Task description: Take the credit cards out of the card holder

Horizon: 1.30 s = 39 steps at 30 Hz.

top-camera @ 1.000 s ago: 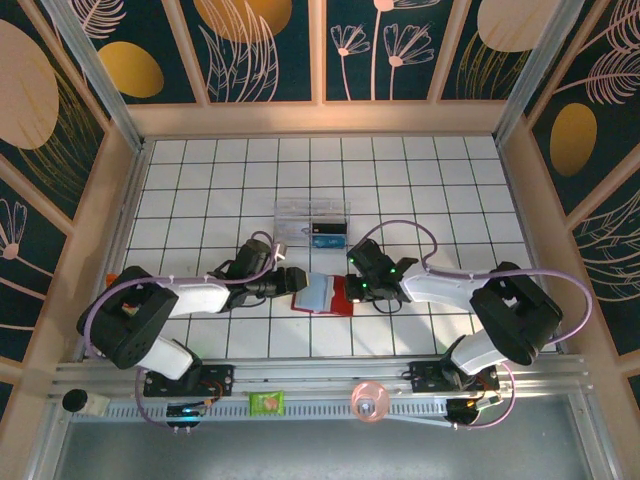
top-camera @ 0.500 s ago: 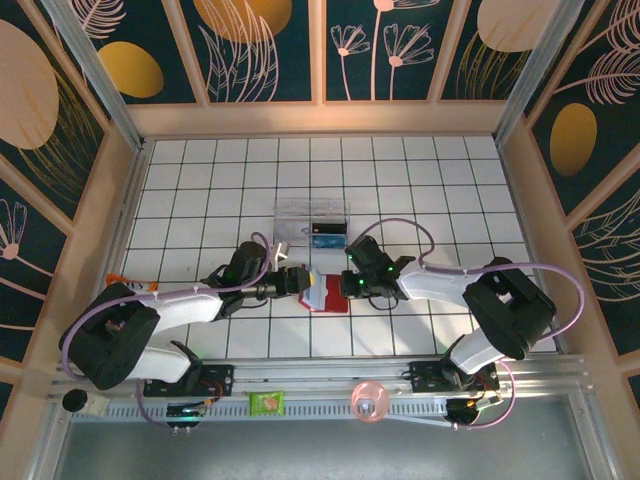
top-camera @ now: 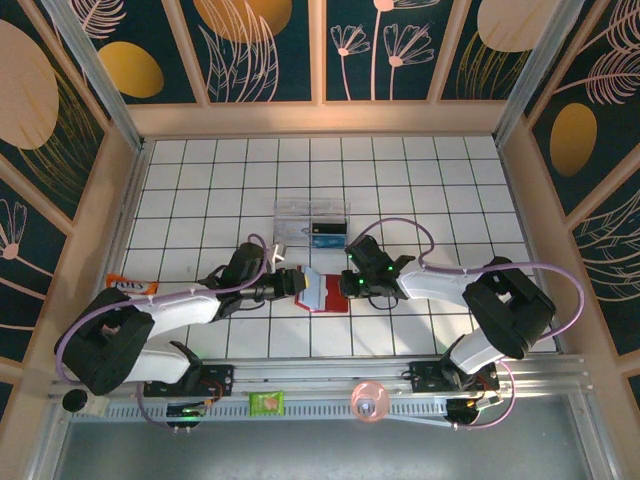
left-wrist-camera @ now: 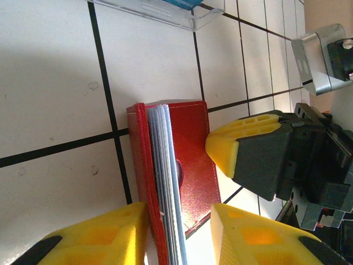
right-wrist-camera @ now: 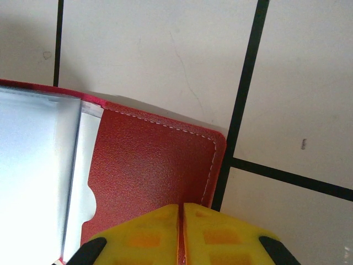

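The red card holder point(top-camera: 328, 293) lies open on the white tiles between both arms. Its left cover and grey-blue sleeves point(left-wrist-camera: 164, 165) stand up on edge, while its right cover point(right-wrist-camera: 149, 176) lies flat. My left gripper point(left-wrist-camera: 182, 243) is open and straddles the raised cover and sleeves. One of its fingers point(left-wrist-camera: 105, 234) touches the red cover, and the other stands clear of the sleeves. My right gripper point(right-wrist-camera: 181, 234) is shut, with its tips pressed on the flat right cover. The credit cards are not visible in the sleeves.
A clear plastic box point(top-camera: 312, 214) with a dark blue card-like item stands just behind the card holder. An orange packet point(top-camera: 130, 284) lies at the left wall. A green packet point(top-camera: 267, 403) and a pink round thing point(top-camera: 369, 400) sit on the front rail.
My left gripper has risen at the card holder and narrowed its jaws around the sleeves. The left cover has risen from flat. The right gripper has shifted slightly left.
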### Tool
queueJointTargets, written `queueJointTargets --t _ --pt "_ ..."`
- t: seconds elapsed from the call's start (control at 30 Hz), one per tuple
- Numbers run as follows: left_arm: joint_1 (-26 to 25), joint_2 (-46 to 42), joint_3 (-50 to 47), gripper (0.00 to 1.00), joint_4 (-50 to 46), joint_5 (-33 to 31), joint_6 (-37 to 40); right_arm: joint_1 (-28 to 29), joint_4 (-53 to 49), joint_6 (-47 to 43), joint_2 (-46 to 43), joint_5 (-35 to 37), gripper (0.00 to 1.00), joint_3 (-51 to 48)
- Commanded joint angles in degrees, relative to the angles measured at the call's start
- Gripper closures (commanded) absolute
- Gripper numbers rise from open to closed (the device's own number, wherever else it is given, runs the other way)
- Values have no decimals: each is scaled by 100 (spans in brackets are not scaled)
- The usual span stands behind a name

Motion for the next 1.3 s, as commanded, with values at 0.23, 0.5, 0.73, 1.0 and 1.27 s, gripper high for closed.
queueJointTargets --t 0.23,0.5,0.73,1.0,1.27 --pt "-11 -253 -24 75 -202 -153 95 -42 -170 -90 42 10 87 161" --pt "-5 -216 -36 78 -131 -127 94 -41 -161 -48 -25 -7 87 157" --pt "-4 -157 -36 78 -42 -87 79 -43 -166 -31 -71 -14 87 141" --pt "-10 -127 -49 89 -2 -63 82 -43 -152 -17 -87 -16 87 144" --pt "-5 -129 -25 100 -58 -91 72 -47 -167 -11 -180 -16 83 161"
